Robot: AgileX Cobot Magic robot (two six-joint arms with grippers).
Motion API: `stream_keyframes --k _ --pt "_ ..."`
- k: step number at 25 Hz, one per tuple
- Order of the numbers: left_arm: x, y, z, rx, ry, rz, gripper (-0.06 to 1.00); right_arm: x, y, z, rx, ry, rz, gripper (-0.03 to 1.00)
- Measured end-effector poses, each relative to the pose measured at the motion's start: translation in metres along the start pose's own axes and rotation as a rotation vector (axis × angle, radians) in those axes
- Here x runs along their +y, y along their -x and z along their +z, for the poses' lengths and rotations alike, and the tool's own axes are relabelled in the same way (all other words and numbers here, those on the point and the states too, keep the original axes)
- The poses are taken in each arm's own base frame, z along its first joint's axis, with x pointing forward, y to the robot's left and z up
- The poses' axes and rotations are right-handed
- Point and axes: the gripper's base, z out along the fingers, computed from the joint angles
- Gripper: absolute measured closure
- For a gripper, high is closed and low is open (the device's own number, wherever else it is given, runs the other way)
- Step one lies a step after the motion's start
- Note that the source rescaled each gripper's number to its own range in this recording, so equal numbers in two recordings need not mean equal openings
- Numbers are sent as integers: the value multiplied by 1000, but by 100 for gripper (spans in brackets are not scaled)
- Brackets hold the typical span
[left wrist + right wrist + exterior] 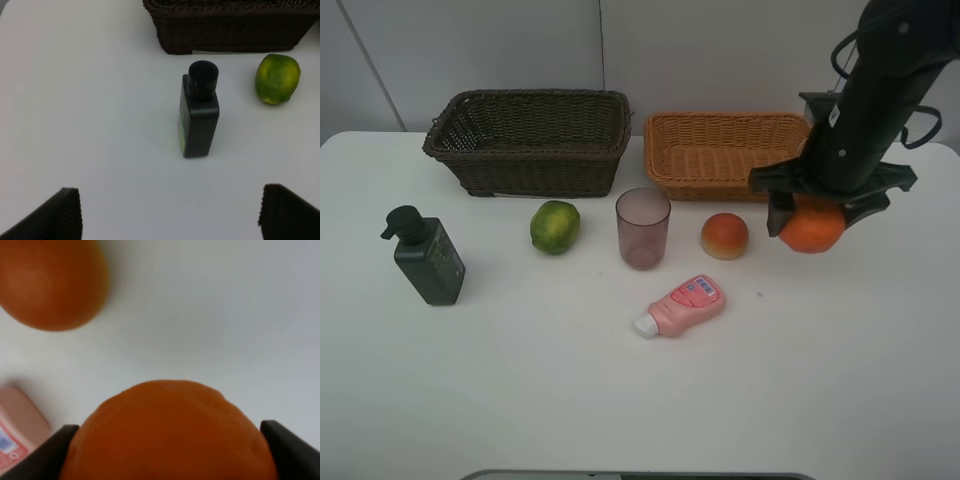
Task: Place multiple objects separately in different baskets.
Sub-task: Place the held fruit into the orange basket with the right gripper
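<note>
The white table [520,400] carries everything. At its back stand two woven baskets side by side, close but apart: the dark brown basket [540,175] on the left and the slightly smaller light orange-tan basket [705,185] on the right.

The black right arm [880,90] reaches down in front of the right end of the tan basket. Its right claw [818,215] is clamped on the orange [812,232], one finger on each side of the fruit. Whether the orange touches the table, I cannot tell.

The left claw [170,220] shows only in its wrist view. Its fingers [50,217] stand wide apart with nothing between them, over bare table just short of the pump bottle.

The dark green pump bottle [428,257] stands upright at the far left, in front of the dark basket and well apart from it. The translucent mauve cup [643,228] stands upright in front of the gap between the baskets. The pink bottle [682,305] lies on its side nearer the front, its white cap pointing to the front left. The red-orange peach-like fruit [724,235] sits between the cup and the orange, touching neither. The green round fruit [555,226] rests left of the cup, in front of the dark basket.
</note>
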Motion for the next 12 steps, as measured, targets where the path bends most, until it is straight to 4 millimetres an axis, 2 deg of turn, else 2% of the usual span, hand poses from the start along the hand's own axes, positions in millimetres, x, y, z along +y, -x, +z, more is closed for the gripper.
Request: stream_keyframes --k 3,7,12 --pt "0 0 0 0 0 0 3 3 18 -16 -40 5 -16 51" --pt "0 0 0 0 0 0 3 7 47 -29 -76 -15 -54 51" --pt "0 0 0 0 0 0 3 14 84 -27 -132 -47 -84 51"
